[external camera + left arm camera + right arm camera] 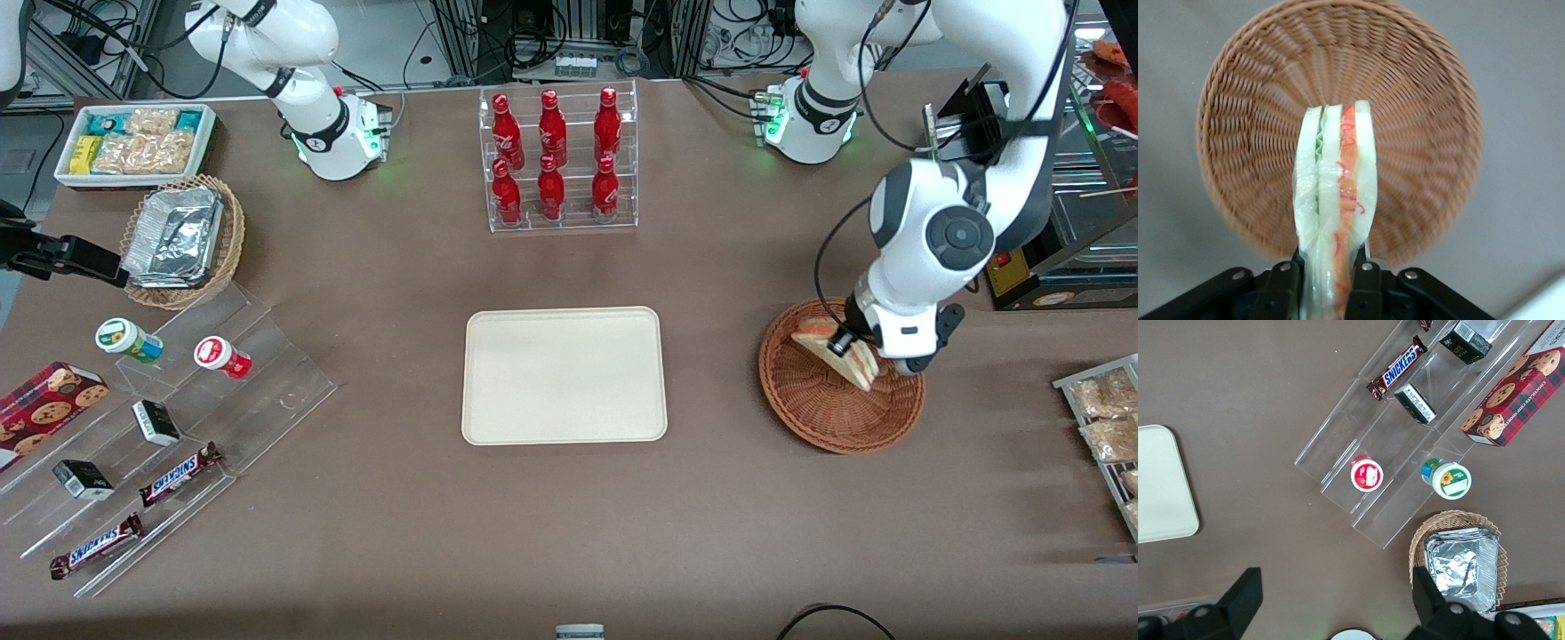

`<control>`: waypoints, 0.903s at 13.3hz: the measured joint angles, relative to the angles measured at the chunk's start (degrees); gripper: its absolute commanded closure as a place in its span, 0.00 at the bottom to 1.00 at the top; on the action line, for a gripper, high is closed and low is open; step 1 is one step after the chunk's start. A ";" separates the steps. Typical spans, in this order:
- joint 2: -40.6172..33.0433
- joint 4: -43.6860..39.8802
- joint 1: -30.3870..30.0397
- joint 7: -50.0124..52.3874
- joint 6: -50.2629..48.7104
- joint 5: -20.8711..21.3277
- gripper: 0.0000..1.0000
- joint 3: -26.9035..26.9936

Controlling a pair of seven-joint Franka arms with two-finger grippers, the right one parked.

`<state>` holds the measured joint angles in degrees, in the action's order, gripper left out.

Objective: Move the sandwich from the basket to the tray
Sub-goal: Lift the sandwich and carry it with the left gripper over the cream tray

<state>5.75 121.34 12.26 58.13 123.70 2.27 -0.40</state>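
My left gripper (846,348) is shut on the sandwich (845,354), a pale bread wedge with red, orange and green layers. It holds the sandwich above the reddish-brown wicker basket (822,404). In the left wrist view the sandwich (1337,187) stands on edge between the black fingers (1365,287), with the basket (1418,120) empty below it. The cream-beige tray (564,374) lies flat at the table's middle, toward the parked arm's end from the basket, with nothing on it. A corner of the tray (1161,487) shows in the right wrist view.
A clear rack of red bottles (558,160) stands farther from the front camera than the tray. A wire rack of snack packets (1107,427) sits at the working arm's end. A tan basket with foil containers (182,240) and clear steps with snacks (151,427) lie toward the parked arm's end.
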 measured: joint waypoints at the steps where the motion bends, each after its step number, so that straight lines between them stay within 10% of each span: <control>1: -0.45 -2.84 2.01 -0.02 -3.67 0.01 0.75 -1.08; 12: 28.77 -34.41 30.74 1.16 -5.10 0.06 0.75 -3.56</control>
<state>34.53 86.93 43.00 59.30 118.60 2.34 -3.96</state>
